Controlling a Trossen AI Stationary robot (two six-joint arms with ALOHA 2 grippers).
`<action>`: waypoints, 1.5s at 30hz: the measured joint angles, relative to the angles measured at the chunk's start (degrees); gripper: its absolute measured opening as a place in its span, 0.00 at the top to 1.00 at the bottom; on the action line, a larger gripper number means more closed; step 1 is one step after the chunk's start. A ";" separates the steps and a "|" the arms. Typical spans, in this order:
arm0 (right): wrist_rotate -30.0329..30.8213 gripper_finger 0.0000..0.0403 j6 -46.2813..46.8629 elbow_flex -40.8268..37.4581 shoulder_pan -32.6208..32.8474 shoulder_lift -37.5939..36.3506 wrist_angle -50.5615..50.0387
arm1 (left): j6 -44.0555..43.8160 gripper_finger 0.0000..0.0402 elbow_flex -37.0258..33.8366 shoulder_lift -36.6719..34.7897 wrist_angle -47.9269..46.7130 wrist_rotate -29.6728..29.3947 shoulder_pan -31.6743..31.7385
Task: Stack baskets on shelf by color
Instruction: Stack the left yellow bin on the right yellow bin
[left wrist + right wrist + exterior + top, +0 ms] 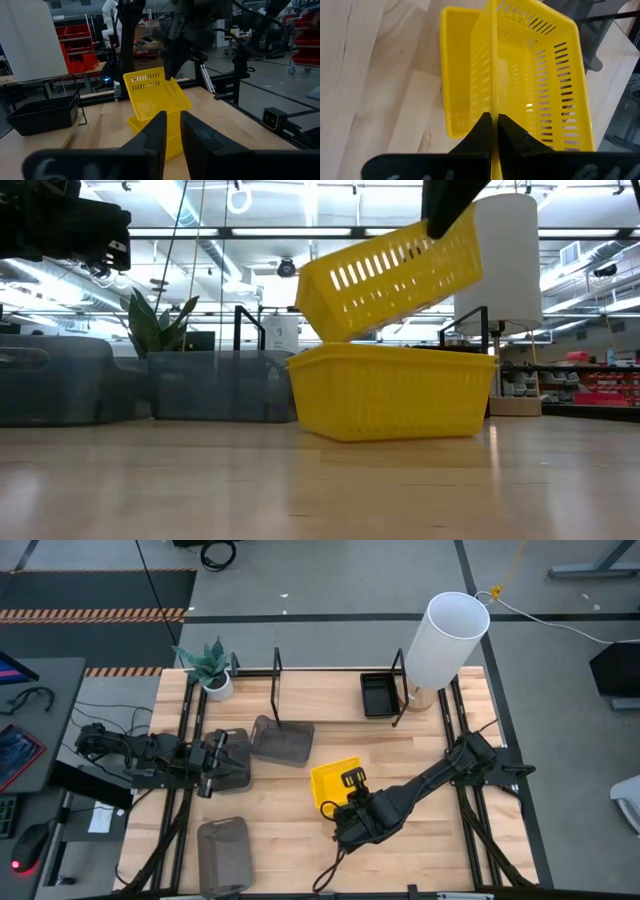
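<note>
One yellow basket (395, 392) stands flat on the table. My right gripper (494, 126) is shut on a second yellow basket (395, 268) and holds it tilted above the first. In the high view both yellow baskets (333, 782) lie mid-table. My left gripper (212, 764) is slightly open and empty, over a grey basket (236, 762) at the left. A second grey basket (281, 740) lies beside that one, and a third (222, 852) lies near the front edge. A black basket (380, 695) sits in the black rod shelf (276, 672) at the back. My right gripper pinches the rim of one perforated side wall (493, 102) of the upper yellow basket, one finger inside and one outside. The fingers come from above, slanting down. The held end is up (455, 230). The low end (330, 320) dips to the lower basket's rim.
A tall white cylinder (447, 638) stands at the far right corner by the shelf. A potted plant (212, 670) stands at the far left. Bare wood lies in front of the yellow baskets and to their right.
</note>
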 joint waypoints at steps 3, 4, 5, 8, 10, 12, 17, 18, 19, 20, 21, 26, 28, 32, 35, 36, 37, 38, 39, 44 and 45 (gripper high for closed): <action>0.00 0.97 -0.10 -1.17 0.02 0.00 1.32 | 0.02 0.84 0.01 0.01 0.00 0.01 -0.01; 0.00 0.97 -0.10 -1.47 0.04 0.00 1.61 | 0.02 0.84 0.01 0.00 0.00 0.01 0.01; 0.00 0.97 -0.10 -1.88 0.04 0.00 1.89 | 0.03 0.83 0.01 0.01 0.00 0.01 -0.01; 0.00 0.97 -0.24 -3.53 0.02 0.00 2.93 | 0.02 0.83 -0.01 0.00 0.00 0.00 0.01; 0.00 0.96 -1.01 -4.50 0.03 0.00 4.41 | 0.04 0.84 0.01 0.00 0.00 0.00 -0.01; 0.02 0.95 -1.96 -5.31 0.14 0.00 6.06 | 0.02 0.85 0.01 0.00 0.00 0.01 -0.01; -0.71 0.96 -4.08 -5.83 0.71 0.00 7.67 | 0.03 0.86 0.01 0.00 -0.01 0.01 0.00; -0.85 0.96 -4.19 -5.83 0.80 0.00 7.85 | 0.03 0.86 0.01 0.00 -0.01 0.00 0.00; -1.11 0.96 -4.35 -5.83 0.85 0.00 7.97 | 0.00 0.86 0.01 0.00 -0.01 -0.01 0.01; -1.22 0.96 -4.53 -5.83 0.93 0.00 8.00 | 0.02 0.85 0.01 0.01 -0.01 0.01 -0.01; -1.31 0.96 -4.61 -5.83 0.97 0.00 7.98 | 0.04 0.85 0.01 0.00 0.00 0.01 -0.01; -1.76 0.93 -2.68 -5.83 1.03 0.00 8.13 | 0.02 0.84 0.00 0.00 -0.02 0.00 0.00; -1.93 0.91 -1.59 -5.83 1.01 0.00 8.26 | 0.03 0.84 0.00 0.02 -0.01 0.01 -0.01; -2.09 0.87 -1.24 -5.83 0.96 0.00 8.22 | 0.04 0.85 -0.01 0.00 -0.02 0.01 0.01; -2.08 0.83 -1.26 -5.83 0.84 0.00 8.21 | 0.00 0.86 0.01 0.00 -0.01 -0.01 -0.01; -2.08 0.82 -1.34 -5.83 0.78 0.00 8.15 | 0.04 0.86 -0.01 0.00 -0.02 0.00 0.00; -2.08 0.80 -1.57 -5.83 0.70 0.00 7.91 | 0.02 0.86 -0.01 0.00 -0.02 0.01 0.00; -1.98 0.79 -1.73 -5.83 0.61 0.00 7.49 | 0.02 0.85 0.01 0.00 -0.02 0.00 0.01; -1.84 0.78 -1.99 -5.83 0.55 0.00 6.91 | 0.02 0.85 0.01 0.00 -0.01 0.00 0.00; -1.61 0.76 -2.16 -5.83 0.24 0.00 4.85 | 0.04 0.84 -0.01 0.00 -0.02 -0.01 0.01; -1.60 0.76 -2.40 -5.83 0.24 0.00 4.93 | 0.03 0.84 -0.01 0.00 -0.02 0.01 0.01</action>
